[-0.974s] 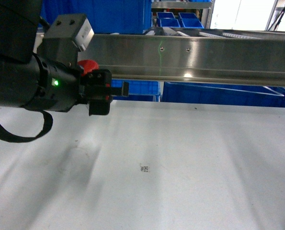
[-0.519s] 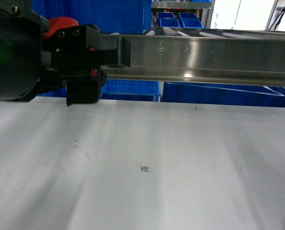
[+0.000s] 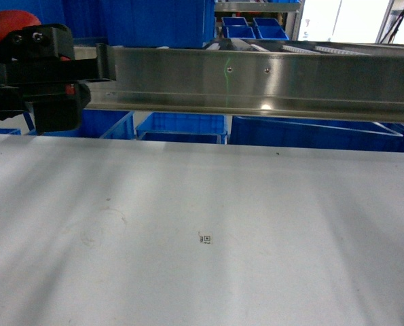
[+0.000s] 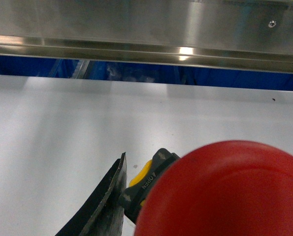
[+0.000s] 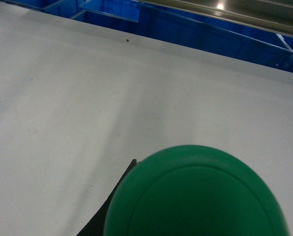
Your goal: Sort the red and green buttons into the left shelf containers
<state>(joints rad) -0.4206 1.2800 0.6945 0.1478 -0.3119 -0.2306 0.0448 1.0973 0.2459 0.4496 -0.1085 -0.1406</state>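
Head view: your left gripper (image 3: 86, 61) sits at the upper left edge, raised level with the steel shelf rail (image 3: 269, 81). A sliver of the red button (image 3: 11, 17) shows behind the black gripper body, so you are carrying it. Below and beyond the rail you can see the rims of the blue bins (image 3: 181, 125); whether these are the containers you want on the left I cannot tell, since the left shelf itself runs out of frame. The white table (image 3: 222, 258) carries only a small printed marker (image 3: 206, 238). Your right gripper is not in this view.

Left wrist view: the red button (image 4: 225, 191) fills the lower right, its cap turned toward the camera, with a yellow-and-grey collar beside it. One dark finger (image 4: 107, 201) lies alongside the button. The fingers appear closed around the button body, though the contact itself is hidden behind the cap.

Right wrist view: the green button (image 5: 195, 196) fills the bottom of the frame, cap toward the lens, above the table (image 5: 87, 88). Only a dark finger edge (image 5: 112, 209) shows; judging by the button hanging there off the table, the fingers are clamped on it.

Progress, as I judge it: both buttons are picked up and none is placed. You have the carry to the left containers and both releases left to do.
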